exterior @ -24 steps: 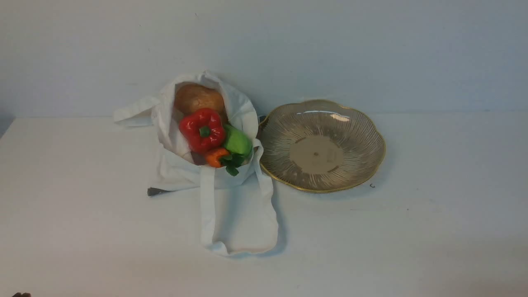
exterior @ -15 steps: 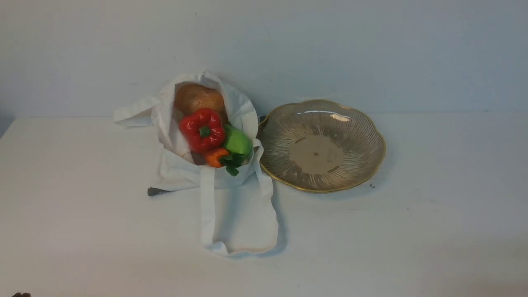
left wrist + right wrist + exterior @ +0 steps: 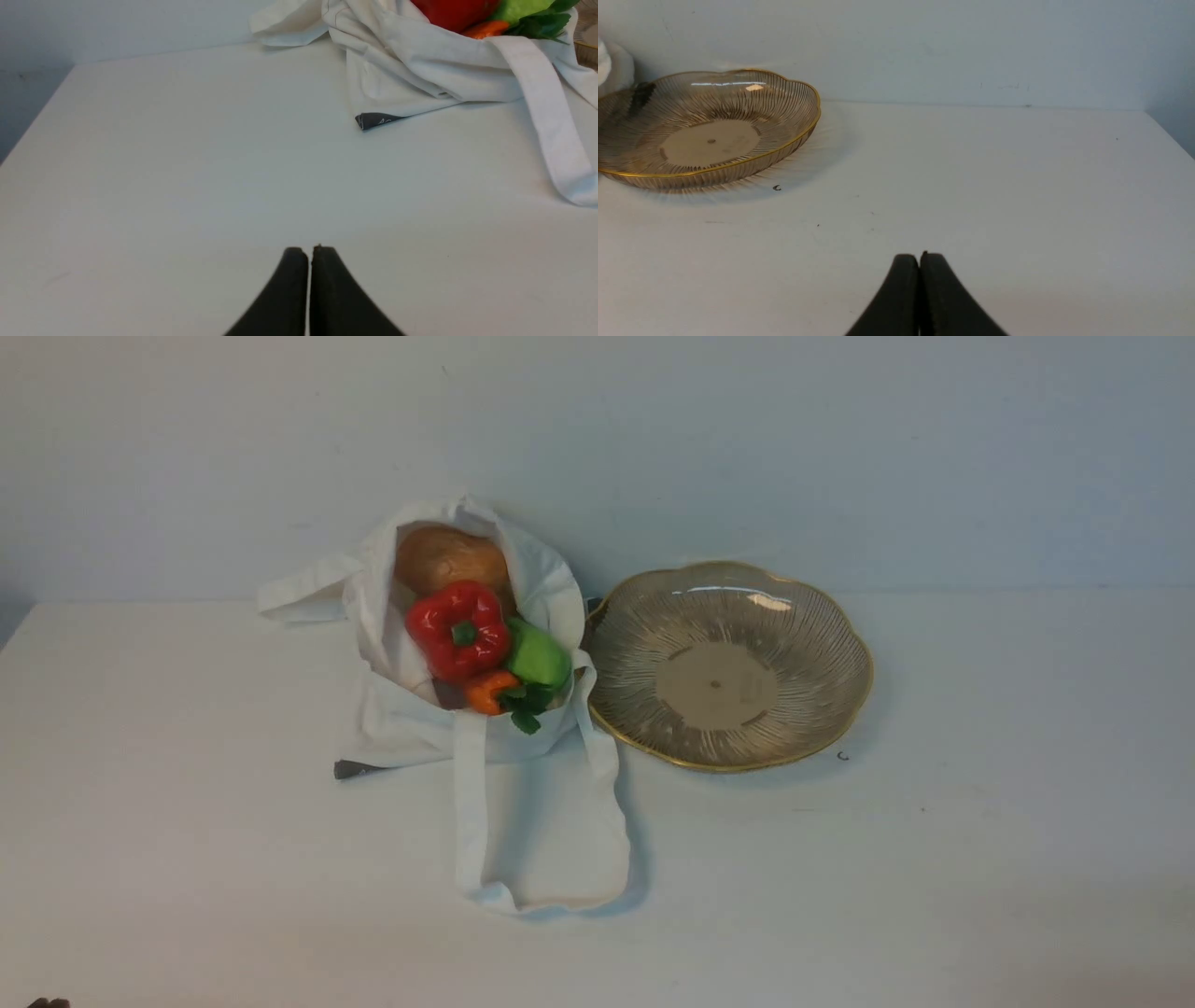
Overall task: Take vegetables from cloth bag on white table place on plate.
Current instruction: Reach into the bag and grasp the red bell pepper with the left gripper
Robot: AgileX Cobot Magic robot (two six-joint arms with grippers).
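Task not begun: your vegetables point(image 3: 476, 644) sit in the cloth bag point(image 3: 401, 728) near the desk's point(image 3: 934, 859) far edge, plate point(image 3: 812, 709) beside it bare; left tool point(image 3: 308, 249) and right tool point(image 3: 919, 255) both pinched together, holding nothing.

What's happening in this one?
Nothing is being handled yet. The red bell pepper, potato, green piece and carrot all sit in the cloth bag; the plate beside it holds nothing. The left claw and right claw are both shut, over the white table, apart from bag and plate.
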